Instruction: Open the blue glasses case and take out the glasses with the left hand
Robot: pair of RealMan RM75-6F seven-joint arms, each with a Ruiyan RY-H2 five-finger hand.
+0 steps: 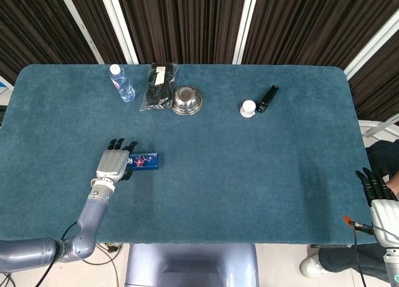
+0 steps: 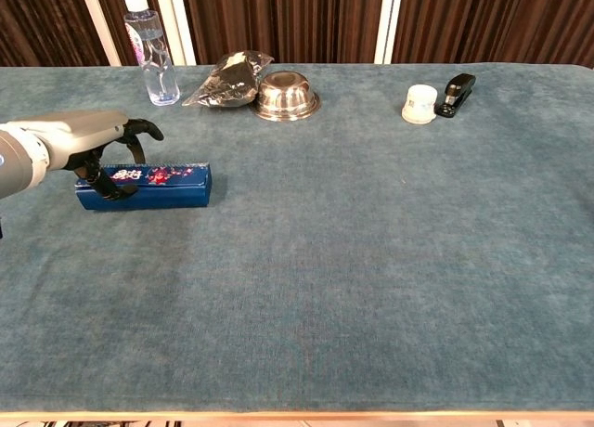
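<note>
Shut blue glasses case [image 2: 148, 186], lying flat

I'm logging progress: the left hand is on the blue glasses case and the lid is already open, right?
Not quite. The left hand is on the blue glasses case, but the chest view shows the case still closed.
</note>
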